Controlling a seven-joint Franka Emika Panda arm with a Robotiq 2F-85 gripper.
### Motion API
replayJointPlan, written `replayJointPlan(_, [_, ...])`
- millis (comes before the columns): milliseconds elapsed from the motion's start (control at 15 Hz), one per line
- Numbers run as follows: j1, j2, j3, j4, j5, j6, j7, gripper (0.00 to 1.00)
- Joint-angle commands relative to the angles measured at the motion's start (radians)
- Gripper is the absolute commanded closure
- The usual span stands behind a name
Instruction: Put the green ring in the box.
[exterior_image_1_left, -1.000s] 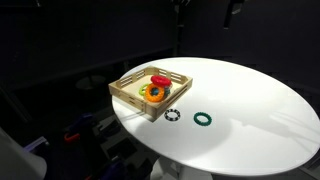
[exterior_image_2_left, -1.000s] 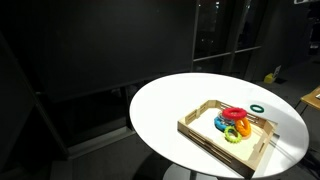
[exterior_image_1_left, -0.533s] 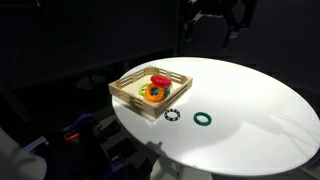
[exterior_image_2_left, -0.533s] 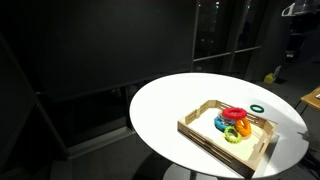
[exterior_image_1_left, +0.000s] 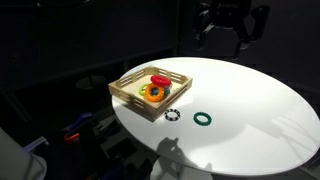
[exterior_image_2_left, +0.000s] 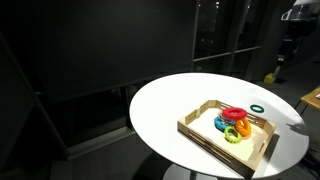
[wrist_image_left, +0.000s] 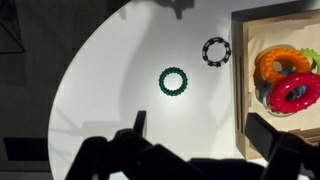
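The green ring (exterior_image_1_left: 203, 118) lies flat on the white round table, to the right of a black toothed ring (exterior_image_1_left: 172, 115). It also shows in an exterior view (exterior_image_2_left: 258, 108) just beyond the box, and in the wrist view (wrist_image_left: 173, 81). The box (exterior_image_1_left: 128, 96) is a shallow light wood tray that holds an orange-yellow ring (wrist_image_left: 280, 62), a red ring (wrist_image_left: 293, 92) and other coloured rings. My gripper (exterior_image_1_left: 226, 34) hangs high above the far side of the table, well away from the green ring. In the wrist view the gripper (wrist_image_left: 203, 128) is open and empty.
The white round table (exterior_image_1_left: 260, 110) stands in a dark room. The black toothed ring (wrist_image_left: 216, 50) lies between the green ring and the box wall (wrist_image_left: 241, 60). The table edge curves close past the rings (wrist_image_left: 80, 70).
The arm has come down into view from the top of the picture and now hangs lower above the far side of the table. The rings and the box have not moved.
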Motion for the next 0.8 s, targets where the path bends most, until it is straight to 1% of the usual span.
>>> replayJointPlan(0, [-0.014, 0.0, 0.014, 0.002, 0.0, -0.003, 0.0, 0.0])
replayJointPlan(200, [-0.014, 0.0, 0.014, 0.002, 0.0, -0.003, 0.0, 0.0])
replayJointPlan(267, [-0.013, 0.017, 0.016, 0.012, -0.015, -0.009, 0.019, 0.0])
replayJointPlan(467, [-0.013, 0.053, 0.02, 0.019, -0.004, 0.006, 0.027, 0.0])
replayJointPlan(733, [-0.012, 0.105, 0.031, 0.011, -0.002, 0.077, 0.054, 0.0])
